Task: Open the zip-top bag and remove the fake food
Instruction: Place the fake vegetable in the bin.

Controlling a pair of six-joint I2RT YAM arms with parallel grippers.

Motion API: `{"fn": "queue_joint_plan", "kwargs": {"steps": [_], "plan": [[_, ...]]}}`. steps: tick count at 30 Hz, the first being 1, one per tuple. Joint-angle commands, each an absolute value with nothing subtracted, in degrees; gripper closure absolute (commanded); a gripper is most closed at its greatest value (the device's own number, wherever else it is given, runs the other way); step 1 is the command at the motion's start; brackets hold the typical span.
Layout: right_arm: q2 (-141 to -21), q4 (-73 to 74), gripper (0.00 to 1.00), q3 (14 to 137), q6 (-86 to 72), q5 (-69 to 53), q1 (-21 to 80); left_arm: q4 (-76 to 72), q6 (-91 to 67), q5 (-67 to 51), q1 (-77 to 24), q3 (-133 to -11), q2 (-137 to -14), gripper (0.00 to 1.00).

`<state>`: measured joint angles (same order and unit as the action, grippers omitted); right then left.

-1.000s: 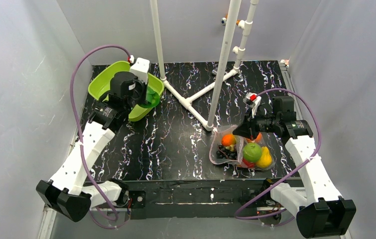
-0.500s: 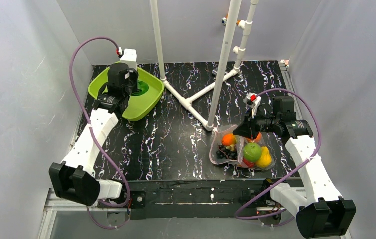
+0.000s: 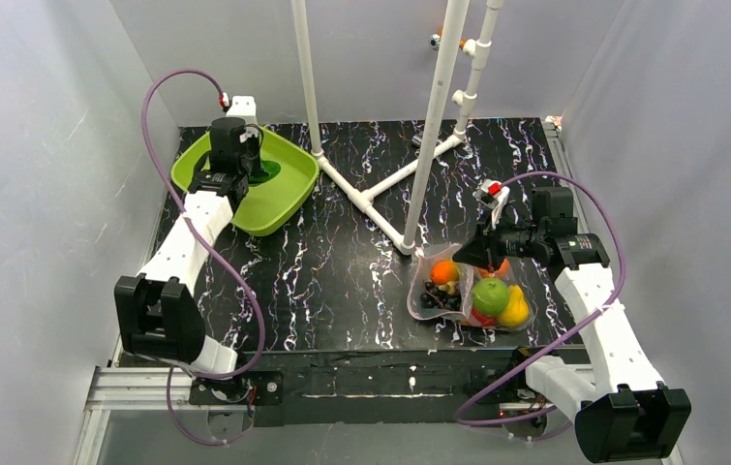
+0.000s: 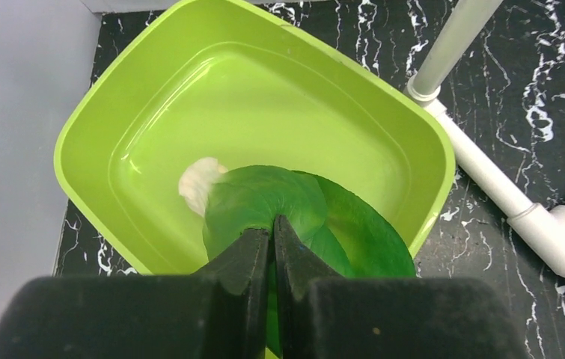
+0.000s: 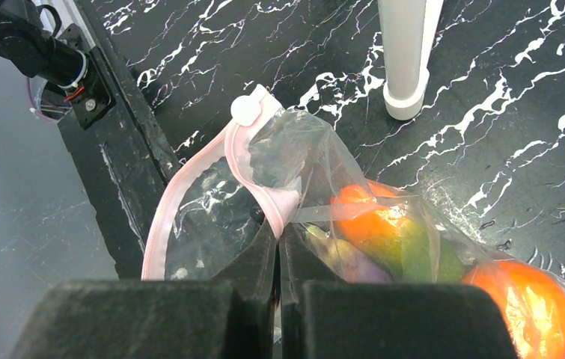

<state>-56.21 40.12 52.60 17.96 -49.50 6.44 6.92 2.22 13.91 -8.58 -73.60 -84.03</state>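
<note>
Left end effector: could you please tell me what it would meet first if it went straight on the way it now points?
Beyond the leafy vegetable it is shut on, the left end effector would probably meet the floor of the lime-green tray; depth is unclear.

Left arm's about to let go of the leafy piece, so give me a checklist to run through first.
1. Left gripper shut on the leafy vegetable: ok.
2. Leafy vegetable over the inside of the lime-green tray: ok.
3. Leafy vegetable resting on the tray floor: cannot tell.
4. Right gripper shut on the zip-top bag at its pink strip: ok.
5. Bag emptied: not ok, green apple and oranges are inside.
</note>
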Motion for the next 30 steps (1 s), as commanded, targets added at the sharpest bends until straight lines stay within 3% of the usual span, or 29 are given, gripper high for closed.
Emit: {"fn": "queue_joint_plan", "kwargs": {"steps": [1, 4, 6, 8, 9, 17, 30], "plan": [[-55.54, 38.51, 0.99, 52.37, 17.5, -51.33, 6.02, 4.27, 0.49, 12.84, -6.76, -75.64, -85.42, 0.96], [-55.56, 38.41, 0.99, 52.38, 17.48, -51.5, 5.96, 4.49, -1.29, 12.77, -5.56, -76.03, -87.96, 0.72], [-55.46, 38.52, 0.99, 52.38, 17.41, -51.55, 5.89, 5.15, -3.56, 13.09, -4.57, -76.32, -89.65, 0.45], [-55.29, 38.51, 0.99, 52.25, 17.41, -51.52, 5.89, 7.35, -6.97, 13.01, -3.81, -76.96, -90.94, 0.09], [-55.2, 38.5, 0.99, 52.29, 17.4, -51.53, 5.81, 8.43, -8.54, 12.31, -3.49, -77.04, -91.07, 0.02], [-55.12, 38.24, 0.99, 51.93, 17.4, -51.8, 5.54, 12.26, -15.04, 1.44, -3.1, -75.44, -82.6, 0.02], [-54.26, 38.18, 0.99, 51.53, 17.45, -52.14, 5.03, 13.18, -16.44, -2.48, -3.13, -70.7, -76.23, 0.02]]}}
